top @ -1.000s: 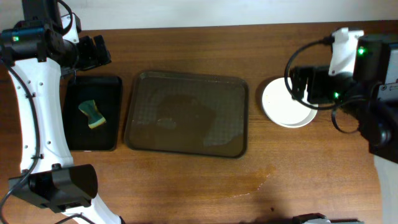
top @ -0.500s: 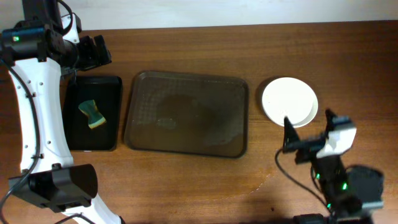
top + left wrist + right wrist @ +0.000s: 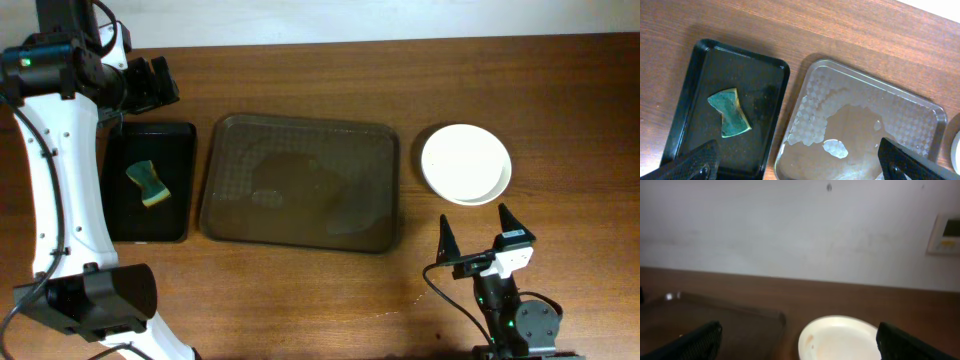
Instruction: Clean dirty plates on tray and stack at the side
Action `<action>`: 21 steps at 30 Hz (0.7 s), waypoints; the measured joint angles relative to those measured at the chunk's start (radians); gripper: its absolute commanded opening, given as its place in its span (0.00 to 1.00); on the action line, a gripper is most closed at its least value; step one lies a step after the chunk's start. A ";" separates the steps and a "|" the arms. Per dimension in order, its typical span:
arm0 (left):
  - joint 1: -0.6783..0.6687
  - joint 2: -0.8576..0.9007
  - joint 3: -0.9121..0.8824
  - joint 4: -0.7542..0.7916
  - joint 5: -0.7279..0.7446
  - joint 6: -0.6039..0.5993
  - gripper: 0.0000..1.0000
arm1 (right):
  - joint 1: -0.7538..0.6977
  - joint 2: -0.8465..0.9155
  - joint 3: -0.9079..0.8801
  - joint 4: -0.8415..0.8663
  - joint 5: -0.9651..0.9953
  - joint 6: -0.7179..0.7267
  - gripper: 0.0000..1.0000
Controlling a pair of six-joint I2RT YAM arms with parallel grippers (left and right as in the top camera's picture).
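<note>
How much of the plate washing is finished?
Looks nearly all done: the tray holds no plates, only wet patches, and the white plates sit stacked beside it. Nothing is in hand: the left gripper and right gripper are open and empty, and the sponge lies in the black tray. Nothing obvious is left.

a brown wooden table (image 3: 300, 295) stands against a plain white wall (image 3: 790, 230) bearing a small pale panel (image 3: 945, 232).
</note>
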 measured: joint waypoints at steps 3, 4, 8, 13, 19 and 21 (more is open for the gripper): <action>0.000 0.000 0.000 0.000 0.000 0.000 0.99 | 0.000 0.000 -0.002 -0.021 0.000 0.000 0.98; 0.000 0.000 0.000 0.000 0.000 0.000 0.99 | 0.000 -0.001 -0.003 -0.046 0.000 0.000 0.98; 0.000 0.000 0.000 0.000 0.000 0.000 0.99 | 0.000 0.000 -0.003 -0.118 0.000 0.000 0.98; 0.000 0.000 0.000 0.000 0.000 0.000 0.99 | 0.000 0.000 -0.003 -0.119 0.000 0.000 0.98; 0.000 0.000 0.000 0.000 0.000 0.000 0.99 | 0.000 0.000 -0.003 -0.119 0.000 0.000 0.98; 0.000 0.000 0.000 0.000 0.000 0.000 0.99 | 0.000 0.000 -0.003 -0.119 0.000 0.000 0.98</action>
